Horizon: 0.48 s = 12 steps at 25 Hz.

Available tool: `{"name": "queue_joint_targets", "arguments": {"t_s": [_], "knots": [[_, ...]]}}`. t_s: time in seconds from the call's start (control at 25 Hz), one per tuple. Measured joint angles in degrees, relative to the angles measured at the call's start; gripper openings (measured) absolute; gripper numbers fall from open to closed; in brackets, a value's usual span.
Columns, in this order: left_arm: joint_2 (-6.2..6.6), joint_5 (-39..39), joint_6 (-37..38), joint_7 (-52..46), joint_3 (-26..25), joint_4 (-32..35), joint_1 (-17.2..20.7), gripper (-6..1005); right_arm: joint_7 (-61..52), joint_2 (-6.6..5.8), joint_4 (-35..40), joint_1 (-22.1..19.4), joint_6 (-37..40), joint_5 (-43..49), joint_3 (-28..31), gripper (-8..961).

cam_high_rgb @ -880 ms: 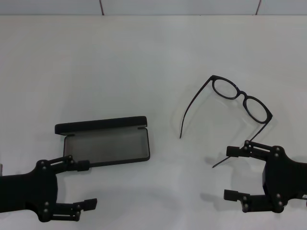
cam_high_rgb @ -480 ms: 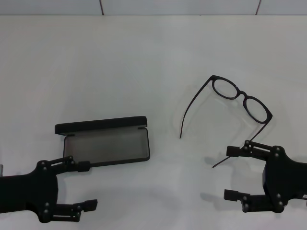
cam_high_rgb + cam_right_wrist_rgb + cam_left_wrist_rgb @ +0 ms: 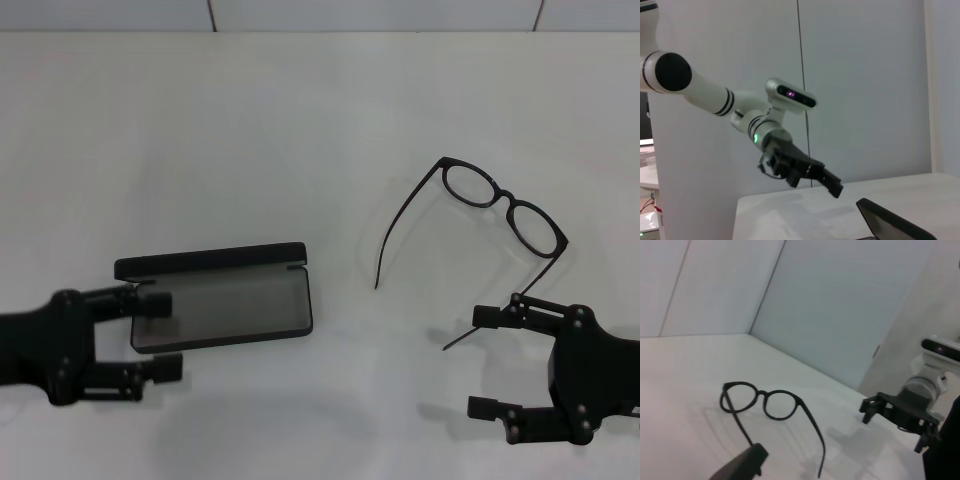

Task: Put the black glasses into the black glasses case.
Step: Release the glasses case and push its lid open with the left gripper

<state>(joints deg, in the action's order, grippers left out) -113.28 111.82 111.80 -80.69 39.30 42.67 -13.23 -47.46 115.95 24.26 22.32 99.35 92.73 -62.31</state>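
The black glasses lie unfolded on the white table at the right, temple arms pointing toward me; they also show in the left wrist view. The black glasses case lies open at the left, grey lining up, lid standing at its far side. My left gripper is open and empty at the case's left end, one finger beside the lid's end. My right gripper is open and empty, just near of the glasses' right temple tip.
The white table ends at a pale wall at the back. The left wrist view shows the right gripper beyond the glasses. The right wrist view shows the left gripper above a corner of the case.
My left gripper has risen a little. The right gripper, glasses and case have not moved.
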Motion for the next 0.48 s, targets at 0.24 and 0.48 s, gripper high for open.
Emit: {"name": "queue_joint_targets", "arguments": {"t_s": [0.24,0.48], "knots": [[0.22,0.57,-0.50,-7.26,0.06,12.19,-2.45,876,-0.12,0.07,-0.38,0.36,0.08,0.00,-0.11,835],[-0.29,9.08,-1.32,-10.07,0.48,22.81,-8.62,859,-0.69,0.07,-0.54,0.63,0.09,0.01,-0.18,833]]}}
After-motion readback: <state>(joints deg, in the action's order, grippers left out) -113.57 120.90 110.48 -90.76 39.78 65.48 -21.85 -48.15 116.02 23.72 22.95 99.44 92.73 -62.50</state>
